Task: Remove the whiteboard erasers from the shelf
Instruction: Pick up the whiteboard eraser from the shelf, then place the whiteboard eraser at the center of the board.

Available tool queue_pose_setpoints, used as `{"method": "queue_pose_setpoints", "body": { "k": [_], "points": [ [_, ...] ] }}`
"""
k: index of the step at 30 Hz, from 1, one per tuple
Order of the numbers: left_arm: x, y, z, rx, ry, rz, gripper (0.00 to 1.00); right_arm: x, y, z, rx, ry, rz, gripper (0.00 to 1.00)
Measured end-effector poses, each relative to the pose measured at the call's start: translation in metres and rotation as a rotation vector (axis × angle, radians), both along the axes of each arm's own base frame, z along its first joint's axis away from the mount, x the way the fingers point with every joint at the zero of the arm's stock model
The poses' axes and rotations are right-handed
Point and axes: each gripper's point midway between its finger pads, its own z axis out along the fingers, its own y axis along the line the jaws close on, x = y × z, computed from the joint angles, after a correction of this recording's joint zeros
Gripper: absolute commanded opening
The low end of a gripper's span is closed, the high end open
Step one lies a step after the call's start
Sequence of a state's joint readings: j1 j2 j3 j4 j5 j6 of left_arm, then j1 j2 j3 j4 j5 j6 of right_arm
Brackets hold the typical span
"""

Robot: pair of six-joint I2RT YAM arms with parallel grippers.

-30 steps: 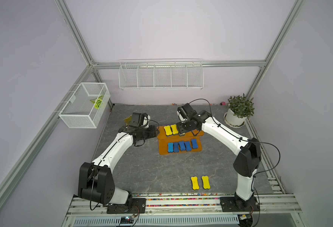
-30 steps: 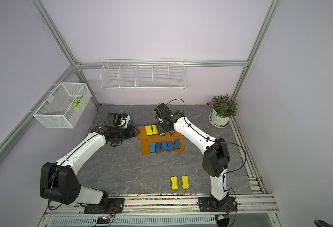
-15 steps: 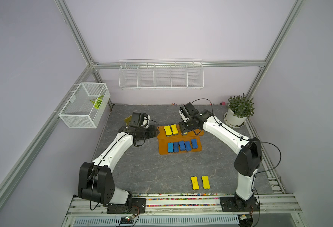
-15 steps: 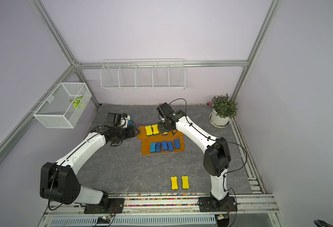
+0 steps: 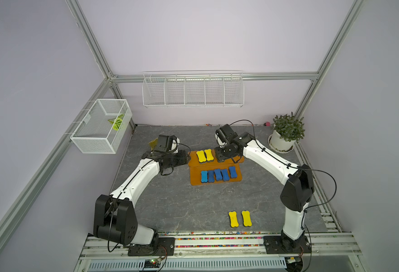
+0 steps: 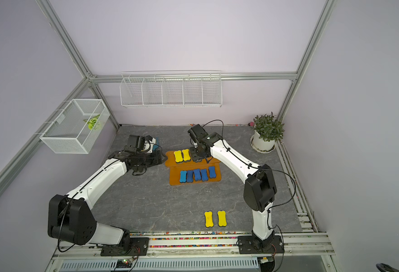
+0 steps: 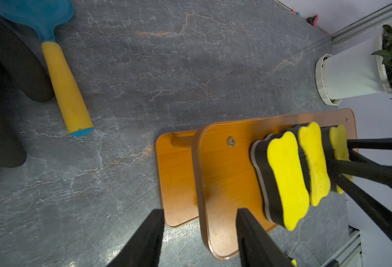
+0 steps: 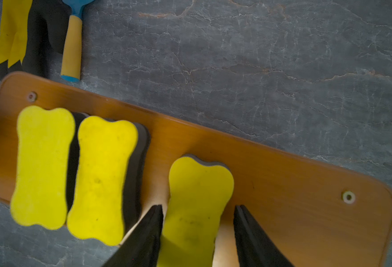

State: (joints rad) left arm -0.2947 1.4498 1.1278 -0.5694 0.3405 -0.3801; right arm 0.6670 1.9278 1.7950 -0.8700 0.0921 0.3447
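Observation:
The shelf [image 5: 193,180] [image 6: 173,180] stands mid-table, orange-brown with two tiers. Two yellow whiteboard erasers [image 5: 204,156] [image 6: 181,156] lie side by side on its top board, and several blue ones [image 5: 217,175] fill the lower board. My right gripper [image 5: 220,156] [image 8: 198,207] is open astride a third yellow eraser [image 8: 199,189] on the top board. One finger touches the eraser's edge and the other stands off. My left gripper [image 5: 185,160] [image 7: 199,210] is open at the shelf's left end, with the top board's corner [image 7: 213,231] between its fingers.
Two yellow erasers [image 5: 239,218] lie near the front edge. A potted plant [image 5: 284,139] stands at the back right. A blue-and-yellow handled tool [image 7: 63,81] and a yellow glove [image 8: 7,34] lie behind the left arm. Wire racks [image 5: 192,91] [image 5: 102,127] hang on the walls.
My right gripper has come down over the third yellow eraser on the top board, and its jaws have narrowed a little. The left arm has stayed put.

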Motion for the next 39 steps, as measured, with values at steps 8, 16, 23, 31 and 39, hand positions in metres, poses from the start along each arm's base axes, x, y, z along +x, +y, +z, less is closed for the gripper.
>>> {"method": "queue_pose_setpoints", "body": {
  "k": [8, 16, 23, 31, 39],
  "points": [
    [-0.007, 0.003, 0.011, -0.002, -0.013, 0.002, 0.56, 0.001, 0.0, -0.001, 0.011, 0.002, -0.023, 0.42],
    [-0.022, 0.007, 0.042, -0.026, -0.095, 0.003, 0.57, -0.025, -0.012, 0.007, -0.022, -0.016, -0.063, 0.41],
    [-0.028, 0.008, 0.033, -0.028, -0.08, -0.003, 0.57, -0.129, -0.012, 0.012, -0.014, -0.015, -0.054, 0.41],
    [-0.032, 0.004, 0.033, -0.052, -0.076, -0.024, 0.57, -0.229, -0.011, -0.052, -0.071, 0.119, -0.064, 0.44],
    [-0.032, 0.001, 0.036, -0.066, -0.083, -0.034, 0.58, -0.249, 0.005, -0.094, -0.082, 0.22, -0.082, 0.46]
  ]
}}
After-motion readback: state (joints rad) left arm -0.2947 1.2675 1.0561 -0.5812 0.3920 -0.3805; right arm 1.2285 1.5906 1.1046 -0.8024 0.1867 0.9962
